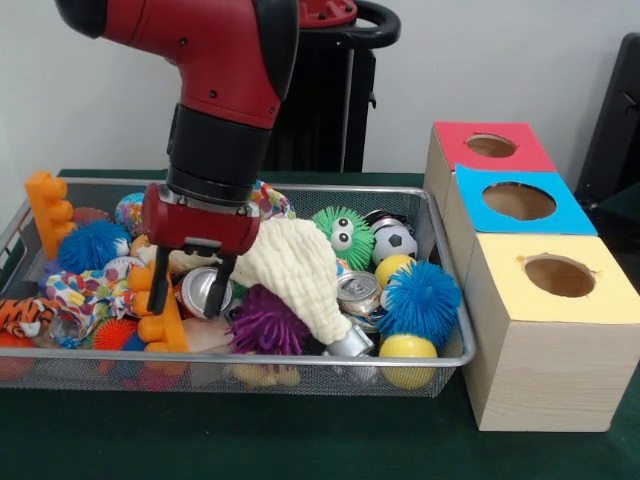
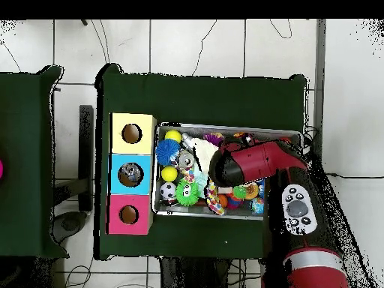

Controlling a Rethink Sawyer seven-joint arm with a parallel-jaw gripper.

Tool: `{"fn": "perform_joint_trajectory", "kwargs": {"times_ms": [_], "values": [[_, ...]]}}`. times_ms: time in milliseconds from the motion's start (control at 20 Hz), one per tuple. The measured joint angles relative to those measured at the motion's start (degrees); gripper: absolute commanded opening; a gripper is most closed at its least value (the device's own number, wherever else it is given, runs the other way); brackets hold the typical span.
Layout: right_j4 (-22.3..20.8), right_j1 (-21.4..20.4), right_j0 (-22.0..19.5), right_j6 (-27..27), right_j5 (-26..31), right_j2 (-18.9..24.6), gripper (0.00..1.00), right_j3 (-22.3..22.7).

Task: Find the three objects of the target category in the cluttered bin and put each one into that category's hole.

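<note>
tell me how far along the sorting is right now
Done: hard to say; the overhead view shows something pale inside the blue hole, but not what. In hand: nothing yet; the gripper is open, its fingers down among the clutter beside a silver can in the bin. Left: grasping a target and carrying it to the hole.

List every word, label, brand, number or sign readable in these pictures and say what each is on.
No text can be read in either view.
The drink cans in the bin show only bare silver tops.
The pad on the robot arm carries markings too small to read.
The blue hole surround is plain.
</note>
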Motion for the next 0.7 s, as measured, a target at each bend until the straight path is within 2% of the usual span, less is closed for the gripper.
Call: {"fn": "perform_joint_trajectory", "kwargs": {"times_ms": [250, 700], "values": [[0.0, 0.8, 1.5, 0.0, -3.9, -0.9, 1.0, -0.6], [0.0, 2.4, 4.1, 0.0, -4.2, -4.8, 1.0, -2.2]]}}
